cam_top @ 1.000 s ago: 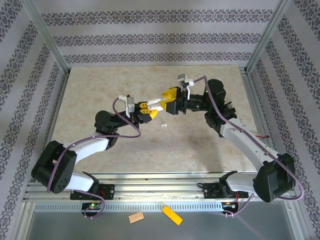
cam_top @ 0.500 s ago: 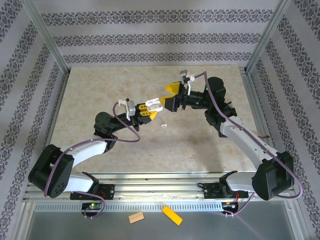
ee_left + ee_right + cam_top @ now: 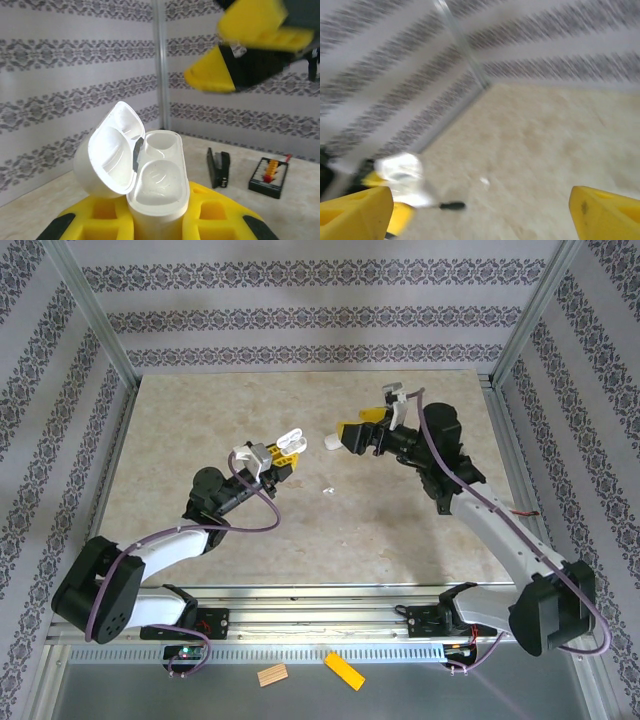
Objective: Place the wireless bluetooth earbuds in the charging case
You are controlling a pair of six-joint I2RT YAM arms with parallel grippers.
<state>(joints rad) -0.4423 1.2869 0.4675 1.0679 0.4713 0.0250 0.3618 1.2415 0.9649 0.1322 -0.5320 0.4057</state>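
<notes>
Gripping the charging case (image 3: 159,182) low on its body with the left tool (image 3: 160,220), with yellow fingers (image 3: 220,217) on either side, the lid (image 3: 112,150) tipped back and both wells turned up, seemingly empty. Holding nothing in the right tool (image 3: 343,437), spread wide and hanging just across from the left tool, facing the case's open mouth. Below and between the two tools, lying on the bare tabletop (image 3: 200,410): one of the wireless bluetooth earbuds (image 3: 326,491), a tiny white speck, well apart from the case. Too small to tell which way up or where the stem points. Probably very light, rigid and smooth-shelled, so liable to squirt out of a hard pinch or skate across the tabletop at a nudge. Best taken with the right tool across the stem or the flatter flanks of the bud, closing gently and squarely, then turned stem-down for the well. Worth holding the case upright and steady in the left tool too, being equally slick and apt to twist under a push from above.
</notes>
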